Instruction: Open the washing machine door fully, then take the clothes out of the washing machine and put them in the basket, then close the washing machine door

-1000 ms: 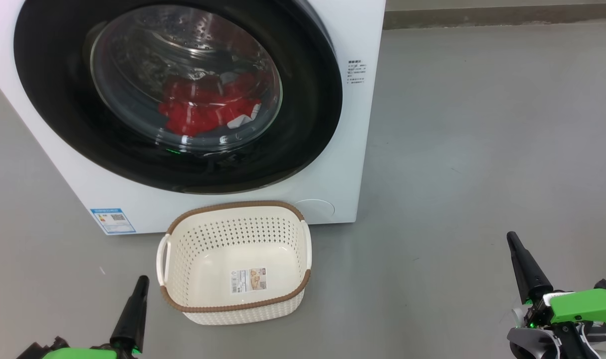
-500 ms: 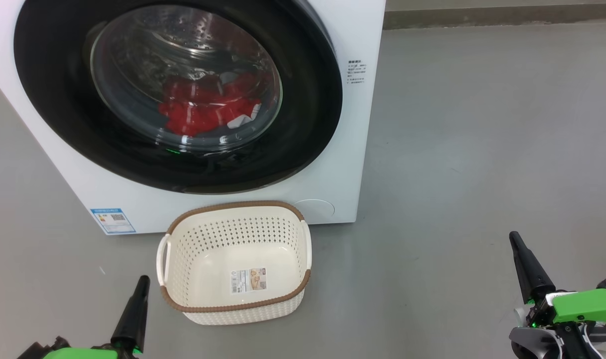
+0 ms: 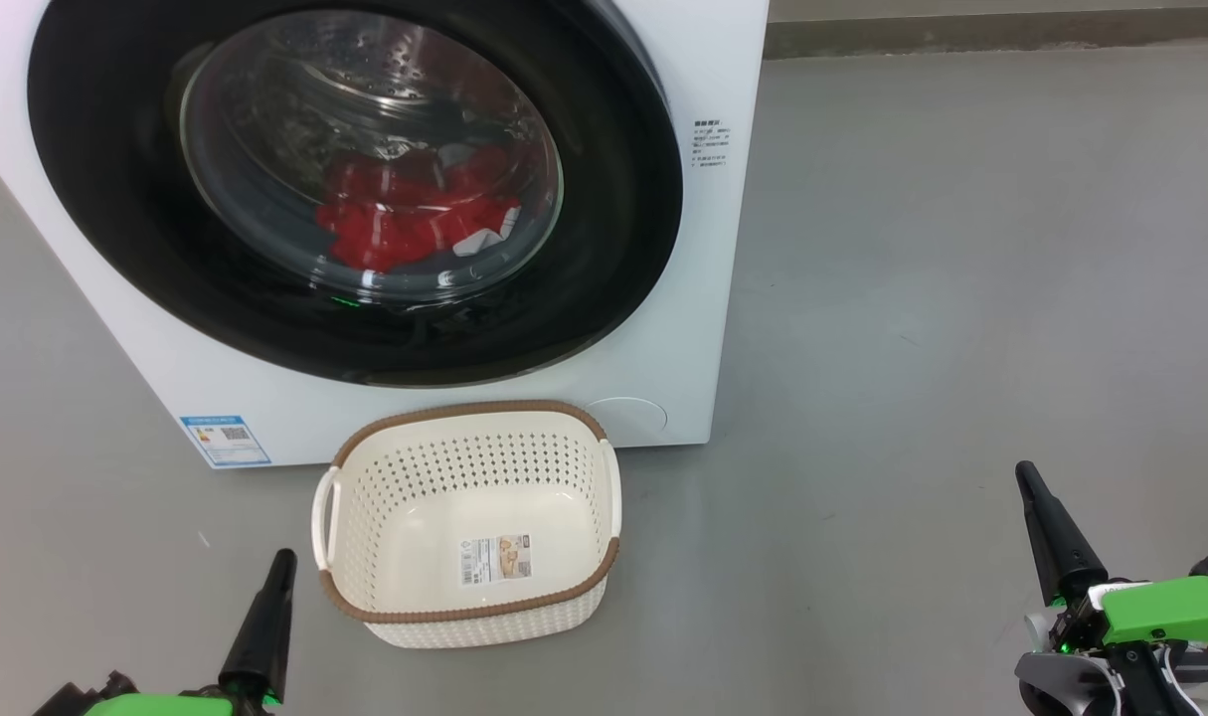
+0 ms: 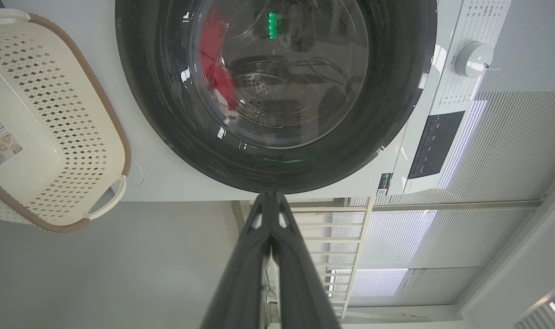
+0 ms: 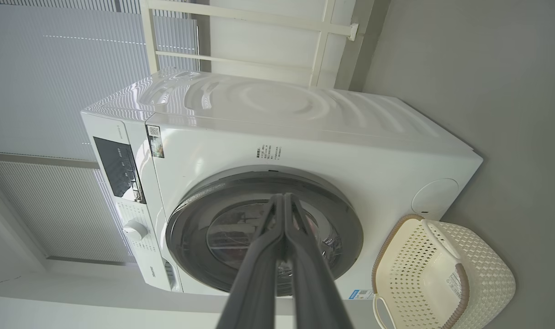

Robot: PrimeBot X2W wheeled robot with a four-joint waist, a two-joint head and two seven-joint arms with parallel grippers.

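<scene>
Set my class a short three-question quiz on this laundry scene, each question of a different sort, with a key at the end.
1. True or false: the washing machine door is shut.
2. Fill the gap: the basket, standing on the floor in front of the washing machine, is ____.
3. Choose one: the clothes lie A in the basket, B inside the washing machine, C on the floor.

Key: 1 true; 2 empty; 3 B.
</scene>
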